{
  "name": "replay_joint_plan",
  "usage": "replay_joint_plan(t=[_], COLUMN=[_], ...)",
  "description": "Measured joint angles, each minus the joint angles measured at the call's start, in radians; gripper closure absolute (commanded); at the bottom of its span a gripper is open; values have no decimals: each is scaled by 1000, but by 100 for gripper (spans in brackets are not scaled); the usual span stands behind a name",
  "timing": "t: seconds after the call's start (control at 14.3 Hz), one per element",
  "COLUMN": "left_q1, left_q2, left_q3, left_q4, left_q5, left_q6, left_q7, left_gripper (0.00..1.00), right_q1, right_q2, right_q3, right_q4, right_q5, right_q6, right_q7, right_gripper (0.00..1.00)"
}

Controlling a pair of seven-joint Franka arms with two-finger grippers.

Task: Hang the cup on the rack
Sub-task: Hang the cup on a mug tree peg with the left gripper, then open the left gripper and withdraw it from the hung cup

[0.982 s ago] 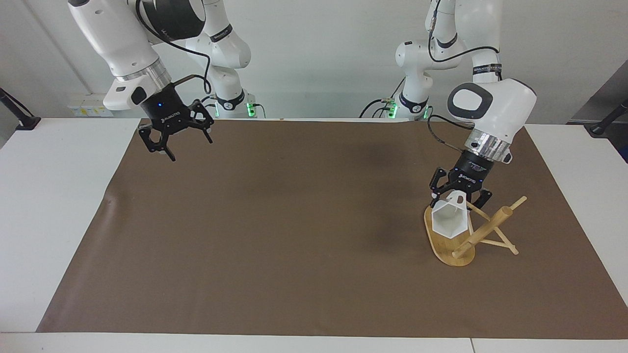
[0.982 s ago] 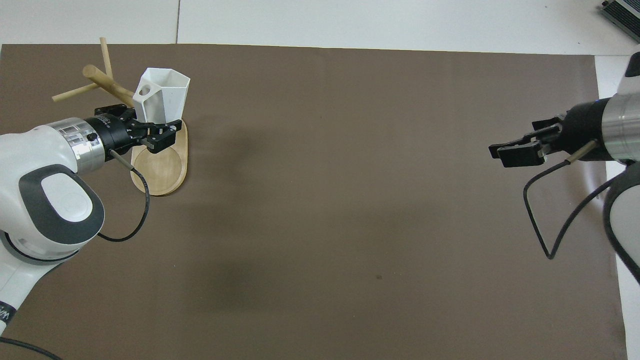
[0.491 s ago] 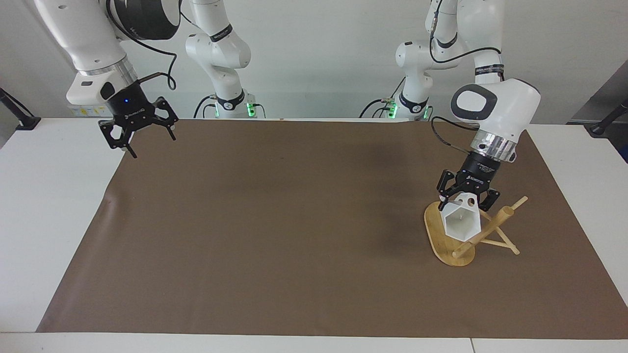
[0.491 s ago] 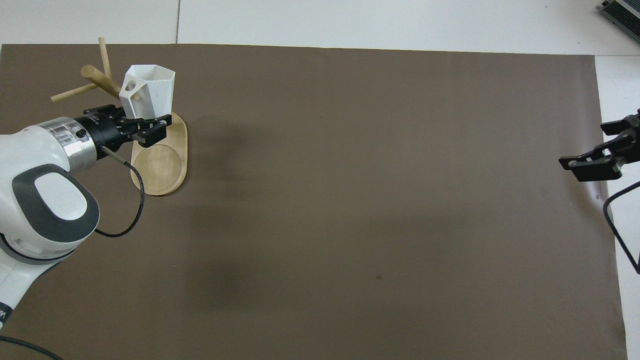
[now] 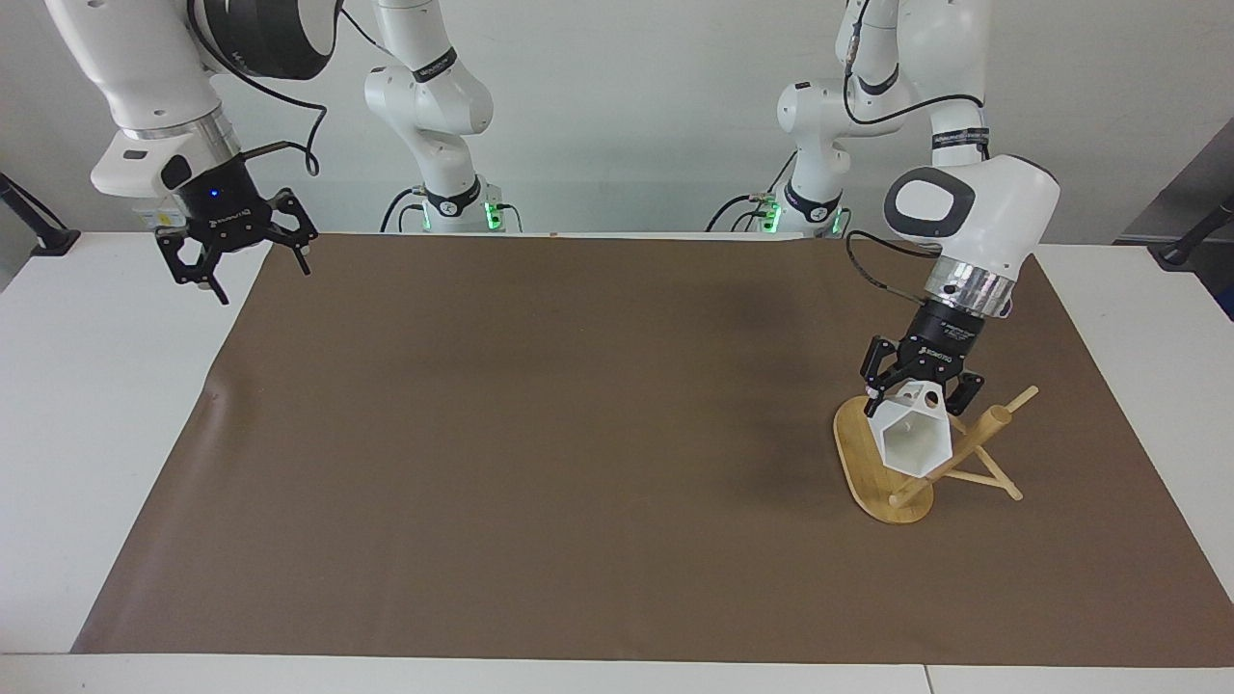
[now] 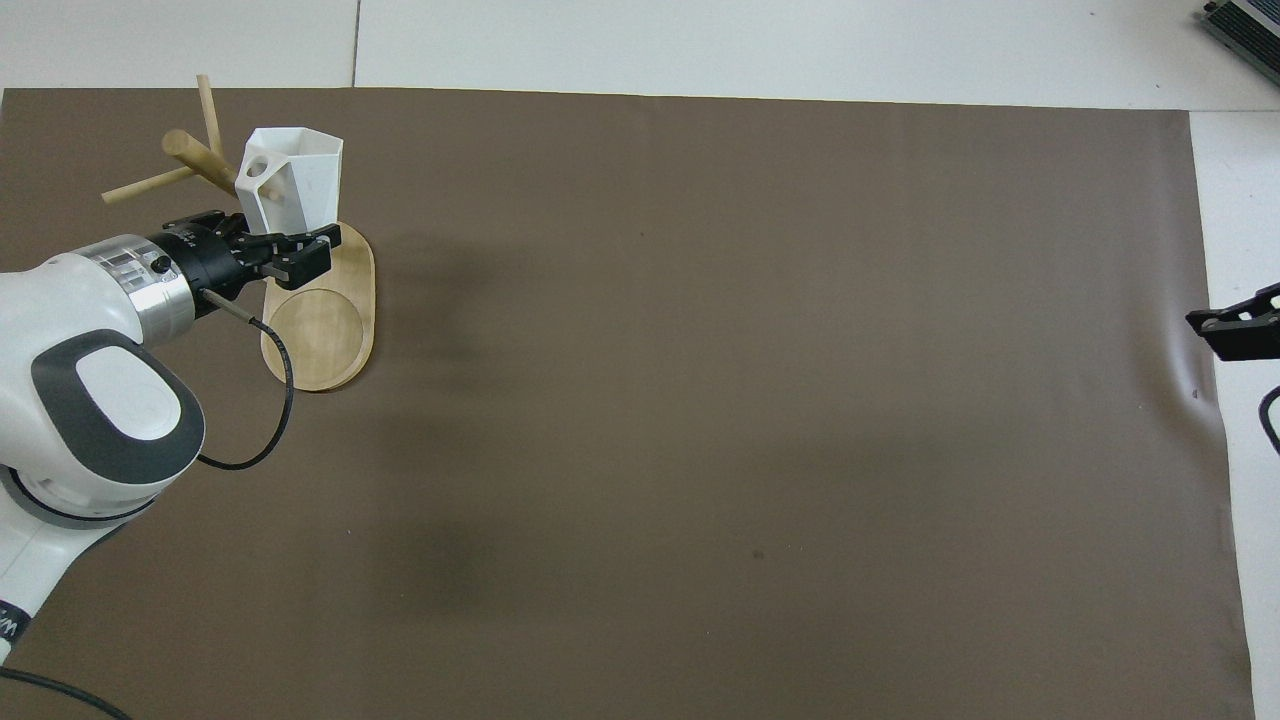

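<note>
At the rack [image 5: 882,477], left gripper [image 5: 921,387] flanks cup [image 5: 914,440]

Worktop [image 6: 760,40]: white, mostly covered by a brown mat [image 6: 700,400].
Rack [image 6: 320,340]: bamboo, oval base on the mat at the left arm's end; post and pegs rise at the end of the base farther from the robots.
Cup [image 6: 290,185]: white, faceted, against the post, handle hole visible.
Left gripper [image 6: 285,255]: at the cup's base, over the rack.
Right gripper [image 6: 1240,325]: at the mat's edge, only partly in view from overhead.

brown mat [image 5: 540,434], white table [image 5: 87,386]
</note>
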Motion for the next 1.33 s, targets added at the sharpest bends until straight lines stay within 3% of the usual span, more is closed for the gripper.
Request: replay_joint_plan(t=[0.21, 0.56, 0.98, 1.33], left_q1=[1, 13, 102, 124], left_q2=[0, -2, -54, -115], left_q3=[1, 8, 12, 15], left_q4=[2, 14, 100, 201], left_q5=[0, 28, 302, 529], left_q6=[2, -28, -275, -496], left_q7=[-4, -3, -4, 9], left_gripper=[0, 0, 0, 0], right_q1=[0, 5, 5, 5], right_q2=[0, 0, 0, 0], right_q3=[0, 7, 8, 6], right_q4=[1, 0, 0, 0], right_q5=[-3, -3, 38, 85], right_q6=[0, -2, -53, -85], right_q7=[70, 392, 645, 736], right_gripper=[0, 0, 0, 0])
